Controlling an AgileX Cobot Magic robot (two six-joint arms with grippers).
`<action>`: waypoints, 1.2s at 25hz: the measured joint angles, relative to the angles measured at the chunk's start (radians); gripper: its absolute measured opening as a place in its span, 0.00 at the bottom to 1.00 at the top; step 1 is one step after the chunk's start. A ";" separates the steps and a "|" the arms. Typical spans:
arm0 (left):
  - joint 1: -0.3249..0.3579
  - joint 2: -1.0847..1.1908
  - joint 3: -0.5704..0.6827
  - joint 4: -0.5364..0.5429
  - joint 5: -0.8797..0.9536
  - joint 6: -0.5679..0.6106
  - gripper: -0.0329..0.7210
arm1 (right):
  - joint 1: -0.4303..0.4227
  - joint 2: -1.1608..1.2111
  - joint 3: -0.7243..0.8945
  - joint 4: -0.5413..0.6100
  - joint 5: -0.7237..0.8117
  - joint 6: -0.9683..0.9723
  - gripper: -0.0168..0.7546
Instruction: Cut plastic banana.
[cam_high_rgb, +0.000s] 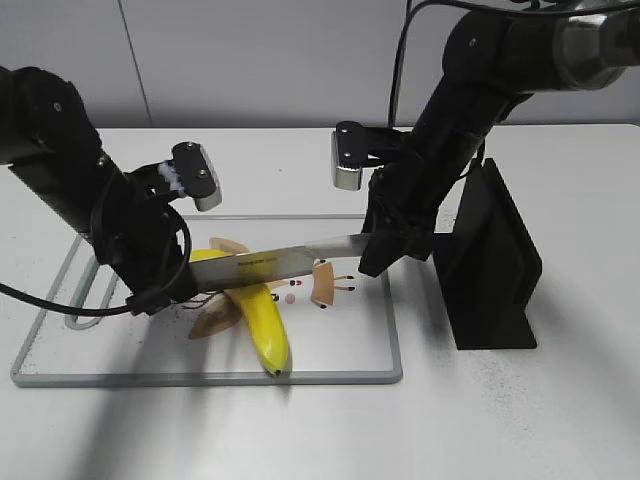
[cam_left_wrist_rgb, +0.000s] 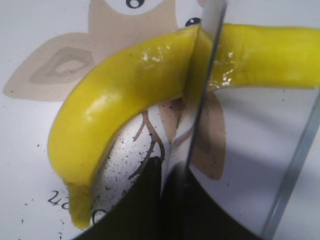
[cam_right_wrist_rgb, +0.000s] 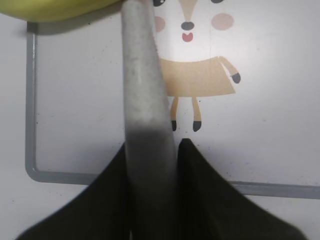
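The plastic banana (cam_high_rgb: 265, 320), glossy yellow, lies on the white cutting board (cam_high_rgb: 200, 378). My right gripper (cam_high_rgb: 375, 255) is shut on the knife (cam_high_rgb: 290, 262), whose blade reaches left across the banana. In the left wrist view the blade (cam_left_wrist_rgb: 202, 75) stands edge-down in the banana (cam_left_wrist_rgb: 125, 85), with yellow on both sides of it. My left gripper (cam_high_rgb: 165, 290) is just left of the banana. Its fingers (cam_left_wrist_rgb: 162, 167) are shut, with the blade's end right by them. In the right wrist view the knife (cam_right_wrist_rgb: 142, 75) runs out from between the fingers (cam_right_wrist_rgb: 152, 145) to the banana (cam_right_wrist_rgb: 60, 7).
The board has a grey rim (cam_right_wrist_rgb: 31, 100) and a cartoon animal print (cam_right_wrist_rgb: 197, 75). A black knife stand (cam_high_rgb: 490, 270) is on the table right of the board, close behind my right arm. Small dark specks lie on the board.
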 joint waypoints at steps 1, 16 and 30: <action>0.000 -0.003 0.000 0.000 0.001 0.000 0.06 | 0.000 -0.006 0.000 0.000 -0.002 0.000 0.27; -0.006 -0.236 -0.013 0.102 0.060 -0.012 0.05 | 0.012 -0.240 0.009 -0.030 -0.020 0.007 0.27; -0.003 -0.323 -0.014 0.131 0.078 -0.020 0.64 | 0.009 -0.297 0.009 -0.042 0.008 0.024 0.24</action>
